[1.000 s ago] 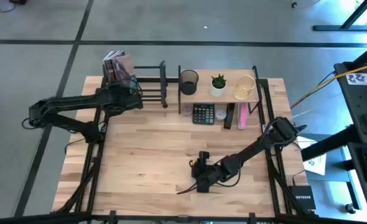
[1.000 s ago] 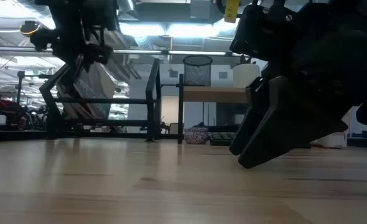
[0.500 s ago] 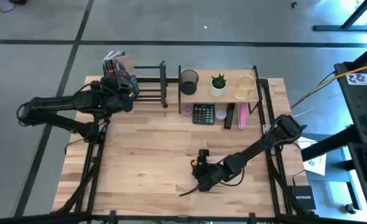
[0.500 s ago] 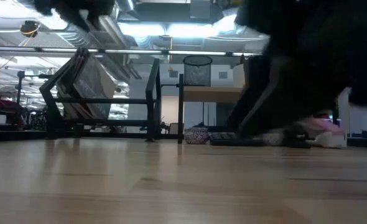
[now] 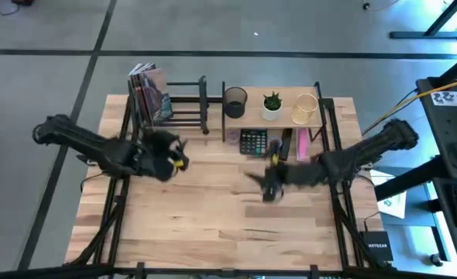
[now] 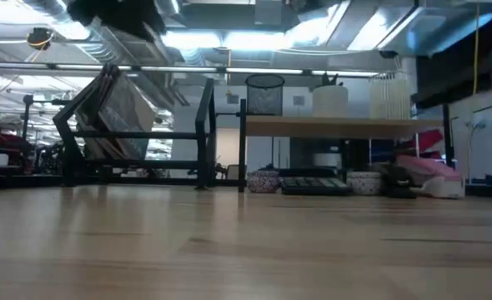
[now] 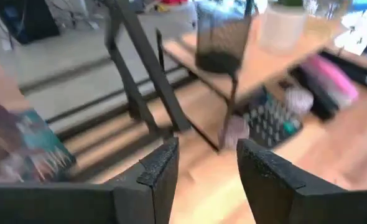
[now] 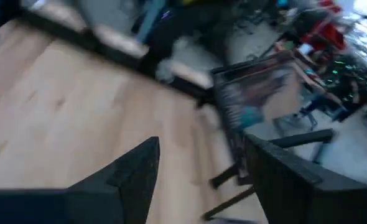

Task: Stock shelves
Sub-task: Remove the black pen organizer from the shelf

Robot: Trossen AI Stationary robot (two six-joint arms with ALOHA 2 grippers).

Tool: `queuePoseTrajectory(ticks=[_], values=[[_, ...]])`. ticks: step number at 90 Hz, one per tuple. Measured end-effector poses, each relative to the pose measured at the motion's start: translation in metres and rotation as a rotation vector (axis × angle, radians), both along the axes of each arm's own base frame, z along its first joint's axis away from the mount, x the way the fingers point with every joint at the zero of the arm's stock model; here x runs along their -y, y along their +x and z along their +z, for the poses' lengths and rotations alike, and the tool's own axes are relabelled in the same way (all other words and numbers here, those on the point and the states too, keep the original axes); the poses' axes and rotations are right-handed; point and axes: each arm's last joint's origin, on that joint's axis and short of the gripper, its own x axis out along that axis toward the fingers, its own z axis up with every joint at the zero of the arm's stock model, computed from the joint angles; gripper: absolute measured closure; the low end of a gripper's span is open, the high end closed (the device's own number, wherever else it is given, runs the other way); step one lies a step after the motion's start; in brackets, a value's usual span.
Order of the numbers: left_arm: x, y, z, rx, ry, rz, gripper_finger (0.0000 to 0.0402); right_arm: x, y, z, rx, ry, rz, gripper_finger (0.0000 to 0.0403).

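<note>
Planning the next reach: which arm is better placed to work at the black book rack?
Probably the left. Its gripper hovers, fingers open and empty, just in front of the book rack. The right gripper, also open, sits nearer the wood shelf.

Book rack [image 5: 183, 105] stands left of board shelf [image 5: 279, 118]; calculator [image 5: 252, 142] lies under it.

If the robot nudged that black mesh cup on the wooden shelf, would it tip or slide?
Probably slide or tip easily: the black mesh cup looks like thin wire mesh and, from above, seems empty, so likely light. It stands upright near the end of the wooden shelf, taller than wide, so a high push might topple it. Both grippers are away from it.
</note>
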Motion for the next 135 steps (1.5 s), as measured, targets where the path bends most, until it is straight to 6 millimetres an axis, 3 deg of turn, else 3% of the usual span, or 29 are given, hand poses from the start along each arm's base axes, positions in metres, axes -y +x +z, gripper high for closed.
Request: queuePoseTrajectory(ticks=[13,28,39,53,76,96,113,135], values=[[0.014,0.008,-0.035,-0.017,-0.032,0.029,0.0259,0.064,0.013,0.011,-0.081,0.05,-0.034,0.0185],[0.024,0.018,-0.059,-0.019,-0.05,0.067,0.0259,0.125,0.024,0.012,-0.143,0.097,-0.086,0.0185],[0.026,0.024,-0.071,-0.02,-0.052,0.096,0.0259,0.157,0.032,0.005,-0.198,0.122,-0.093,0.0185],[0.026,0.029,-0.079,-0.017,-0.042,0.124,0.0259,0.184,0.042,-0.008,-0.254,0.122,-0.086,0.0185],[0.026,0.03,-0.081,0.004,-0.056,0.139,0.0259,0.207,0.056,-0.028,-0.326,0.108,-0.107,0.0185],[0.027,0.032,-0.081,0.022,-0.066,0.137,0.0259,0.217,0.054,-0.033,-0.341,0.135,-0.15,0.0199],[0.027,0.033,-0.08,0.034,-0.072,0.137,0.0259,0.218,0.052,-0.035,-0.361,0.143,-0.154,0.0263],[0.027,0.033,-0.08,0.044,-0.068,0.138,0.0259,0.216,0.051,-0.032,-0.353,0.143,-0.152,0.0387]])
